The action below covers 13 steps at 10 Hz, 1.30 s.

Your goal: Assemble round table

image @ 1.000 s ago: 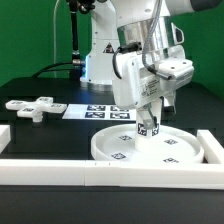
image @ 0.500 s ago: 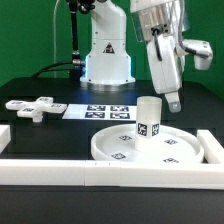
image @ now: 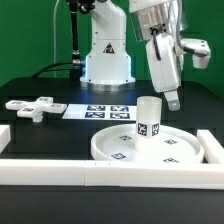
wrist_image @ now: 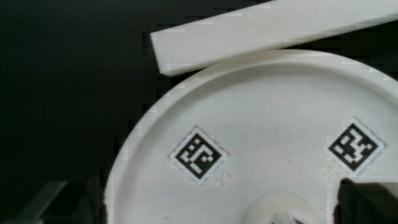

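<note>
The large rimmed round disc (image: 125, 150) lies flat near the front rail. The short cylindrical post (image: 149, 118) stands upright on its middle, tags showing on its side. My gripper (image: 172, 100) hangs above and to the exterior view's right of the post, apart from it, open and empty. The cross-shaped foot piece (image: 32, 107) lies on the black table at the exterior view's left. In the wrist view the disc (wrist_image: 249, 110) fills most of the frame with two tags. The post's top (wrist_image: 302, 210) shows at the edge, between my dark fingers (wrist_image: 365, 200).
The marker board (image: 100, 111) lies behind the disc. White border rails run along the front (image: 90, 172), the exterior view's right (image: 212, 148) and left (image: 5, 132); one shows in the wrist view (wrist_image: 267, 35). The robot base (image: 105, 60) stands at the back.
One second ago my gripper was down around the post on the disc. It has let go and risen up and to the exterior view's right; the post stays upright.
</note>
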### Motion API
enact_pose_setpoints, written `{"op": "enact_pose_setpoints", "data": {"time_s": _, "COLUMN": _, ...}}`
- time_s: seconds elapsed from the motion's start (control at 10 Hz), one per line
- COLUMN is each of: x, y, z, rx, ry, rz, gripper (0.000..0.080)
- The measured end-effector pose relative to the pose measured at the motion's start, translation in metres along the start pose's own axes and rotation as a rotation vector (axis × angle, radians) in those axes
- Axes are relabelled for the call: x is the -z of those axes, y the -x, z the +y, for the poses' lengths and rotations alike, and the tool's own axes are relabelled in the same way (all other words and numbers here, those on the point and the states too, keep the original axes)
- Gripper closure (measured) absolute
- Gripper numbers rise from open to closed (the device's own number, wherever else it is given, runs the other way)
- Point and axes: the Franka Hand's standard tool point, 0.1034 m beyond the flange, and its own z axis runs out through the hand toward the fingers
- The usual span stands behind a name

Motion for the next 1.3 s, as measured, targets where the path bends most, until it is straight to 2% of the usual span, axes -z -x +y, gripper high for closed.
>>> {"op": "enact_pose_setpoints", "data": {"time_s": 0.2, "x": 0.003, "y": 0.004, "z": 0.011, "rx": 0.193, "ry": 0.054, "rz": -0.007, "gripper": 0.0151}}
{"op": "enact_pose_setpoints", "data": {"time_s": 0.3, "x": 0.008, "y": 0.003, "z": 0.014, "rx": 0.291, "ry": 0.067, "rz": -0.018, "gripper": 0.0151}}
{"op": "enact_pose_setpoints", "data": {"time_s": 0.5, "x": 0.008, "y": 0.001, "z": 0.016, "rx": 0.342, "ry": 0.069, "rz": -0.024, "gripper": 0.0151}}
{"op": "enact_pose_setpoints", "data": {"time_s": 0.9, "x": 0.007, "y": -0.001, "z": 0.017, "rx": 0.646, "ry": 0.073, "rz": -0.029, "gripper": 0.0151}}
{"op": "enact_pose_setpoints", "data": {"time_s": 1.0, "x": 0.008, "y": -0.006, "z": 0.020, "rx": 0.892, "ry": 0.109, "rz": -0.010, "gripper": 0.0151}}
{"op": "enact_pose_setpoints", "data": {"time_s": 1.3, "x": 0.010, "y": -0.023, "z": 0.031, "rx": 1.293, "ry": 0.254, "rz": -0.019, "gripper": 0.0151}}
